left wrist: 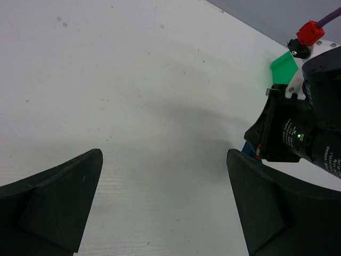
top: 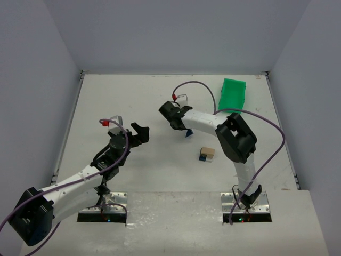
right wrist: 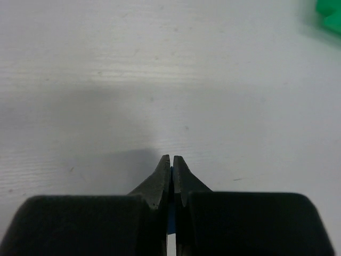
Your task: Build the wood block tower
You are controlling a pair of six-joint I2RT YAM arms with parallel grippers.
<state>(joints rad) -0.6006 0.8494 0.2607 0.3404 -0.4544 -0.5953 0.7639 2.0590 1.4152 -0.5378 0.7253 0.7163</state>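
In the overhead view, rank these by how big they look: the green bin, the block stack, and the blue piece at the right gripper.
Largest to smallest:
1. green bin
2. block stack
3. blue piece, though the right gripper partly hides it

I can make out the blue sliver [right wrist: 170,221]: right gripper [right wrist: 171,160] hides only part of it. The wood block tower [top: 206,154] is too small to count blocks; green bin [right wrist: 329,13] clipped at edge only in the right wrist view.

Open table [left wrist: 133,106] ahead of the left claw [left wrist: 164,160]; right arm [left wrist: 309,138] crowds rightward.
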